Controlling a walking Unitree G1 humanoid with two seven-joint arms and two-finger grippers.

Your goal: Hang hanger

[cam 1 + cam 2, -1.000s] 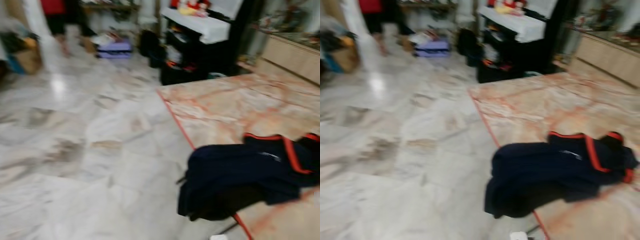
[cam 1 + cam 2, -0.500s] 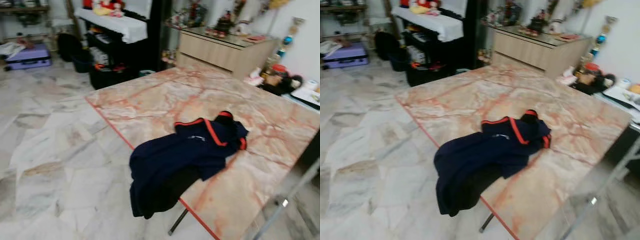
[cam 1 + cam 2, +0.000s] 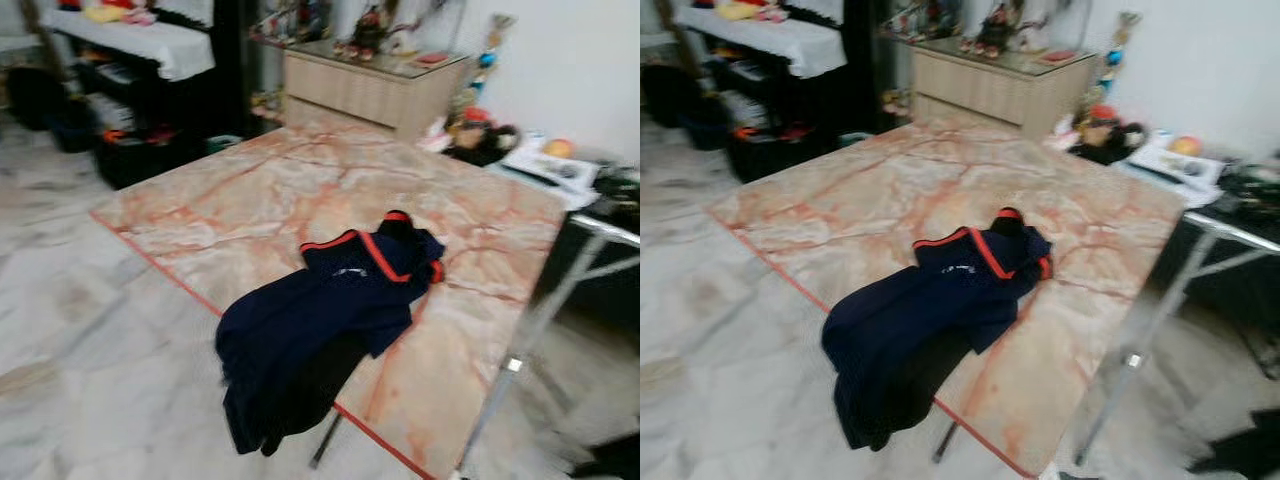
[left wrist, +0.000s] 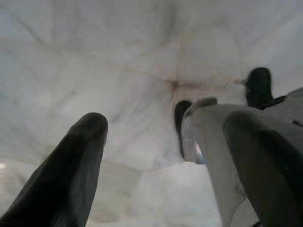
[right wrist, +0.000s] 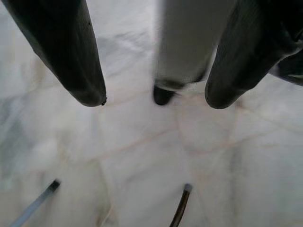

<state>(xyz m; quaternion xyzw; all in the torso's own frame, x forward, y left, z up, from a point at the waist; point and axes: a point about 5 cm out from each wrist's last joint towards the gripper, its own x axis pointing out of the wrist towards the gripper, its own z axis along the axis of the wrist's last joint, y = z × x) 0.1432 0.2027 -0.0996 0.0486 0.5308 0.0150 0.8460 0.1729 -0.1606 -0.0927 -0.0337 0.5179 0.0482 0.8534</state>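
Far left: black shelving unit (image 3: 140,110) draped with a white cloth (image 3: 150,45), dark bags on the floor at its foot.

Floor: pale grey-veined marble tiles (image 3: 70,340), running along the left and near side of the scene.

Centre: folding table (image 3: 260,200) with a pink-and-orange marbled top, red edging and metal legs; one leg (image 3: 520,350) shows at the near right.

On the table: dark navy garment (image 3: 320,330) with orange-red trim at the collar, lying crumpled toward the near edge. Its collar end lies toward the middle of the top; its lower part hangs over the near-left edge toward the floor. No hanger can be made out on or beside it.

Far centre: light wooden sideboard (image 3: 370,90) against the wall, small ornaments along its top.

Far right: cluttered low surface (image 3: 540,160) with soft toys and papers, beside a white wall.

Left gripper (image 4: 170,156): hanging over the floor tiles, fingers (image 4: 71,170) spread apart, nothing between them; the robot's grey leg and dark foot beside it.

Right gripper (image 5: 151,97): likewise hanging over the floor, fingers (image 5: 71,56) apart and empty, the lower ends of two table legs standing on the tiles beyond.
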